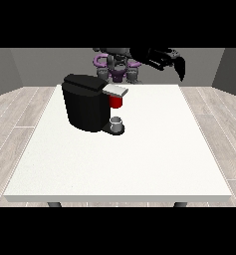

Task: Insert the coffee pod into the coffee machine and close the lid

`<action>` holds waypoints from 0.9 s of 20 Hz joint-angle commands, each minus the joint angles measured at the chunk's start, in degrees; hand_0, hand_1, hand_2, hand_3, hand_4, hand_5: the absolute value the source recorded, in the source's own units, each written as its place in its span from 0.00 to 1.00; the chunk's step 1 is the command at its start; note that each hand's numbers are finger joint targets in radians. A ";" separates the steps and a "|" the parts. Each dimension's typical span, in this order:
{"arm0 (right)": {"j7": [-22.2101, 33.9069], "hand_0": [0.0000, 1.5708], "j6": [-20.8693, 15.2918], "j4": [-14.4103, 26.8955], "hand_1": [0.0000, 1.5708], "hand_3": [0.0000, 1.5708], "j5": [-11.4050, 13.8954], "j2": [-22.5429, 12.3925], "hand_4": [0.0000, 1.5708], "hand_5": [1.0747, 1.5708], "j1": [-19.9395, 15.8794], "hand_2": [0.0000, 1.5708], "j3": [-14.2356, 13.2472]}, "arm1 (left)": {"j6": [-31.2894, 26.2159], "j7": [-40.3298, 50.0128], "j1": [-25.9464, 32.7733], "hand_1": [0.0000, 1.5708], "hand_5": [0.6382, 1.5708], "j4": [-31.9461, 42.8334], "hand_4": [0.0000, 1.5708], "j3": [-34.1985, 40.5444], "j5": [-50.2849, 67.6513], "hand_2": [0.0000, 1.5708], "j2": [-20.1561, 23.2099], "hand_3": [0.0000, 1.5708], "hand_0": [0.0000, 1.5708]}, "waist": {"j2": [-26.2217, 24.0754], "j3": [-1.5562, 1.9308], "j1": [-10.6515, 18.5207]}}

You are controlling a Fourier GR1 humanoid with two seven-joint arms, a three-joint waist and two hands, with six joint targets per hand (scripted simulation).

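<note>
The black coffee machine (85, 107) stands on the white table (139, 164), left of the middle. Its silver lid (115, 90) juts out to the right, with a red thing at the machine (116, 102) just below it. A small grey thing (117, 121) sits on the machine's base under the spout; I cannot tell whether it is the pod. The hand at the view's right (164, 59) hangs high above the table's far right edge, well away from the machine, with fingers (180, 70) pointing down and nothing in them. No hand shows at the view's left.
The robot's torso (117, 67) is behind the table's far edge. Wooden floor surrounds the table. The table's bare surface stretches to the right of the machine and towards the camera.
</note>
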 commanded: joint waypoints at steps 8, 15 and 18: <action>-1.96 0.00 -1.52 4.08 0.00 0.00 1.05 -1.74 0.00 1.00 -6.83 0.00 -2.52 | -2.25 -2.30 -1.78 0.00 1.00 -0.87 0.24 0.35 2.01 0.00 1.22 0.00 0.00 | 5.47 -0.02 4.29; -1.39 0.00 -1.72 6.65 0.00 0.00 -0.12 -1.40 0.08 1.00 -10.43 0.00 -4.46 | -2.81 -1.22 -2.82 0.00 1.00 -1.15 0.18 -1.27 2.19 0.00 0.27 0.00 0.00 | 7.57 -0.02 5.71; -5.46 0.00 -2.98 7.14 0.00 0.00 -0.78 0.17 0.00 1.00 -6.35 0.00 -5.08 | -4.34 2.27 -1.69 0.00 1.00 -3.17 0.19 -0.66 3.54 0.00 1.92 0.00 0.00 | 5.64 0.01 6.14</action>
